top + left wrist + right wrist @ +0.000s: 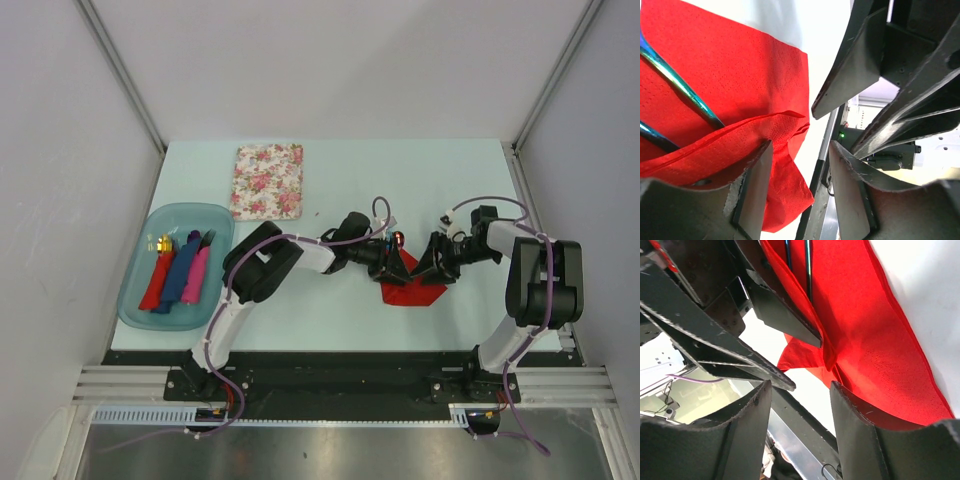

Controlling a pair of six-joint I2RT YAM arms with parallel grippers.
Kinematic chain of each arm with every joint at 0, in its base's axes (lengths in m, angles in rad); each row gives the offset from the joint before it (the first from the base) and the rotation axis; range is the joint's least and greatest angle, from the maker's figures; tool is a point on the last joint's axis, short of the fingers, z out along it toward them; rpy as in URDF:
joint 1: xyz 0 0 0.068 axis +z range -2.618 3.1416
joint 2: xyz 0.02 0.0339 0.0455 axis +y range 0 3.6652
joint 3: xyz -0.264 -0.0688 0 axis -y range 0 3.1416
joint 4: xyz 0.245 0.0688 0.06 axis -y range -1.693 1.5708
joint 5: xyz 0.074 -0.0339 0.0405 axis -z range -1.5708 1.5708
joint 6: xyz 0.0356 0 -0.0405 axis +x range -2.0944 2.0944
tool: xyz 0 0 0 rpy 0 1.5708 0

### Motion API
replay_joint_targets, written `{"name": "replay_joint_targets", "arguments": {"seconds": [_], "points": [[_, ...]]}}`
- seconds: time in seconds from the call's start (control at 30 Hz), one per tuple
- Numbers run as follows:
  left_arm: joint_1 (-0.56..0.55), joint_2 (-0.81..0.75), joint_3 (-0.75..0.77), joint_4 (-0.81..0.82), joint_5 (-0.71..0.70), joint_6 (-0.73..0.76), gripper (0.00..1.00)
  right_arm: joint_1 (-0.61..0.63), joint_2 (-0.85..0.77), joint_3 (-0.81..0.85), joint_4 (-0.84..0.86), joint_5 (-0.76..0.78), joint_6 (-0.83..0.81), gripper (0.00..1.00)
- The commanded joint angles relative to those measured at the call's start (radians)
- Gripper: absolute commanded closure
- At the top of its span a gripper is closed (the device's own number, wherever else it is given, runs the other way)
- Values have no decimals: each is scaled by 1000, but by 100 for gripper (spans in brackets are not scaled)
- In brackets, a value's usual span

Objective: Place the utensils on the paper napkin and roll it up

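A red paper napkin [412,289] lies mid-table, partly folded over. The utensils [396,242] rest on it, a red spoon head and a blue tip poking out at its far edge. In the left wrist view two slim blue-metallic handles [682,87] slip under a raised napkin fold [740,135]. My left gripper [800,195] is open, and a loose napkin corner [785,185] hangs in its gap, not pinched. My right gripper [800,430] is also open at the napkin's [880,340] near edge, facing the left fingers [785,315]. Both handles [807,270] run under the fold.
A blue tray [134,300] at the left holds red, blue and pink napkin rolls [180,270], with a gold-tipped utensil [160,242] in the red one. A floral-patterned stack [267,180] lies at the back. The table's front edge [330,352] is close in front of the napkin.
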Motion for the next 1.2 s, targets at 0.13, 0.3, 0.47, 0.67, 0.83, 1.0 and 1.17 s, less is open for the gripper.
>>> {"name": "replay_joint_targets", "arguments": {"seconds": [0.13,0.3,0.47,0.67,0.83,1.0,1.17], "points": [[-5,6,12,50,-9,-17,46,1,-8,-23,62,30,33,50],[-4,4,13,64,-7,-22,48,1,11,-26,111,76,48,55],[-5,3,15,67,-4,-22,49,25,36,-4,133,78,60,57],[-4,1,12,76,-1,-26,50,45,62,-6,168,124,63,58],[-4,-5,5,81,2,-27,50,32,62,-17,170,146,63,61],[-4,-6,4,90,0,-31,51,19,47,-26,173,153,68,62],[-4,-8,4,93,-6,-31,52,-8,39,-23,191,121,93,63]]}}
